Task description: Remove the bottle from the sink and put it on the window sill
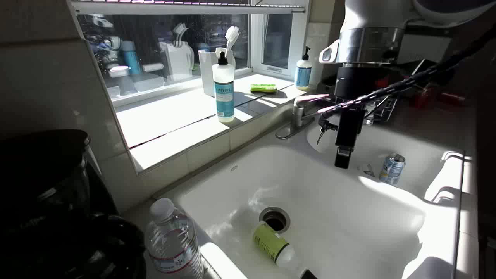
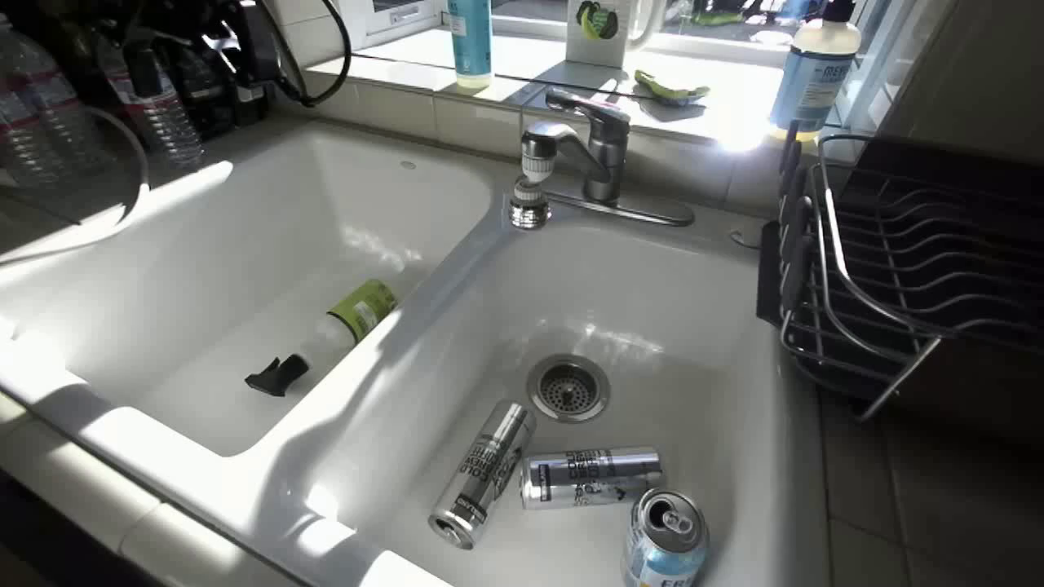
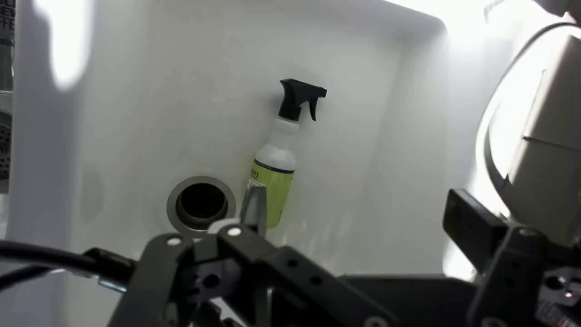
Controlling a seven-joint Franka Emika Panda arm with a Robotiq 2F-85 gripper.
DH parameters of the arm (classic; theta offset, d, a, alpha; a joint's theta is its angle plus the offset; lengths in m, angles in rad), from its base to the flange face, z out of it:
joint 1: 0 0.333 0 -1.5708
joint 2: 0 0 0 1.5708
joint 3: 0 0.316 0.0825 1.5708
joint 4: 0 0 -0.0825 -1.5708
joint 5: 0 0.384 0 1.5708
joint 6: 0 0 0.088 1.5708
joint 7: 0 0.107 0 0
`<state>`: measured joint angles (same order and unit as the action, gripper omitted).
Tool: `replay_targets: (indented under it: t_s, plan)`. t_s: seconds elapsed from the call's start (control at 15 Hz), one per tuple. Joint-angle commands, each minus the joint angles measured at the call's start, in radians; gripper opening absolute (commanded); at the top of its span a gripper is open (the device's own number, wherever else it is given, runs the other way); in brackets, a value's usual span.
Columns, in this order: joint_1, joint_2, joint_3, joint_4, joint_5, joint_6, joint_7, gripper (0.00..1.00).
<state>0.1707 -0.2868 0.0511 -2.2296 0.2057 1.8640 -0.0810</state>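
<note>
1. The pincer is spread, its jaws wide apart with nothing between; it hangs well above the sink.
2. The bottle lies on its side on the sink floor, base just beside the drain. If one jaw lands first, it may roll or slide; gripped near the trigger head, it would likely tilt.
3. The window sill carries a teal-labelled bottle near its sink-side edge; setting down too close could topple either into the sink.
4. A tiled worktop edges the sink, a clear water bottle beside it. Around the window, hard sunlight leaves glare and deep shadow, which could muddle depth.
</note>
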Motion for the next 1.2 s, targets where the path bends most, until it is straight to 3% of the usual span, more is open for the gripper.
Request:
replay_targets:
  t_s: [0.0, 0.4, 0.73, 1.13]
  plan:
    - [-0.016, 0.0, 0.015, 0.002, 0.004, -0.003, -0.003, 1.0]
    - [-0.016, 0.0, 0.015, 0.002, 0.004, -0.003, -0.003, 1.0]
    - [-0.003, -0.122, 0.071, -0.166, -0.031, -0.031, 0.06, 1.0]
    - [0.002, -0.281, 0.112, -0.376, -0.036, 0.156, 0.099, 1.0]
